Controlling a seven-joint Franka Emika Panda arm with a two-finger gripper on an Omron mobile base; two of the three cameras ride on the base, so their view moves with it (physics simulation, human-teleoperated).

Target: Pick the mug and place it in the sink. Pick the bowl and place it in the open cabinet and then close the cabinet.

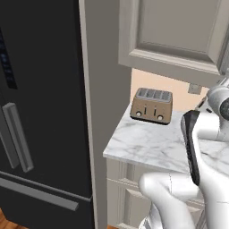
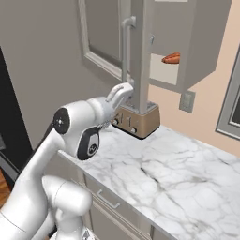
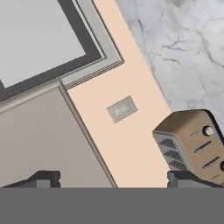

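White marble counter (image 1: pixel 147 143) runs right from a tall black fridge (image 1: pixel 40 112). A tan four-slot toaster (image 1: pixel 152 105) with small round knobs stands at the back of the counter against the peach wall.

Beige-grey wall cabinet (image 2: pixel 197 42) hangs above the toaster. Its recessed-panel door (image 2: pixel 105 40) stands open, swung out toward the fridge side, with a vertical bar handle (image 2: pixel 126 40) near its free edge. Inside, on the light shelf, an orange-red item (image 2: pixel 171 58) lies near the back; too small to identify. In the left base view the door's panelled face (image 1: pixel 174 31) hangs over the counter.

A grey wall plate (image 3: pixel 122 109) sits on the peach wall just below the cabinet. The hand view, rolled, takes in that plate, the toaster's knob end (image 3: pixel 192 142), the counter, and a grey-framed window (image 3: pixel 48 39).

The white arm is raised over the counter's near edge, wrist up by the toaster and the door's lower edge. Gripper (image 3: pixel 113 178) shows as two dark fingertips (image 3: pixel 43 178) set wide apart, nothing between them. Jaws spread, empty.
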